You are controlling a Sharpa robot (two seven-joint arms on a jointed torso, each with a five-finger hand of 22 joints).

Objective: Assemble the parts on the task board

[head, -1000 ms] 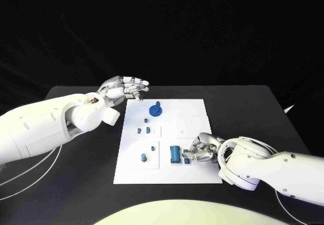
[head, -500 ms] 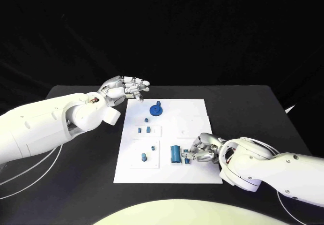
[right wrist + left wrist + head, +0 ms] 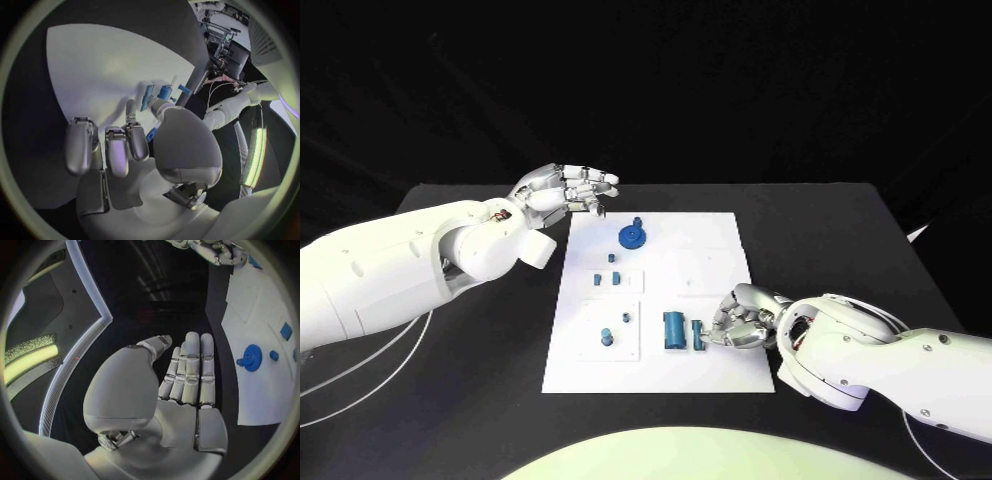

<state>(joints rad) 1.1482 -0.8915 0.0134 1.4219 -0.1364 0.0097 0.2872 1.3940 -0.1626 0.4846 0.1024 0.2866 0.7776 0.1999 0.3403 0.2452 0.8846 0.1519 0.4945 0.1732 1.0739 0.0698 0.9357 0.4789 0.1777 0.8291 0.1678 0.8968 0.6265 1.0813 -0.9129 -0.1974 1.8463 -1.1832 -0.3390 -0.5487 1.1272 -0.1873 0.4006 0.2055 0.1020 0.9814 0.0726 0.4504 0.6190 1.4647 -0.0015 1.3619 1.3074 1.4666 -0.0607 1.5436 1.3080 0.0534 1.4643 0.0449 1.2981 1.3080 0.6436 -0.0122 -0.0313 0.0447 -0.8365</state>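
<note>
Both robot hand (image 3: pixel 568 189) (image 3: pixel 741 318) fingers curled.

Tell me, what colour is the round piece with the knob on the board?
Blue. The round piece shows best in the left wrist view.

Bright light from overhead falls on the white task board (image 3: pixel 675 290) and leaves the room behind it black. Glare bleaches the board toward twelve o'clock. Both wrist views bend straight edges into curves, and a lit strip glows at each rim.
</note>
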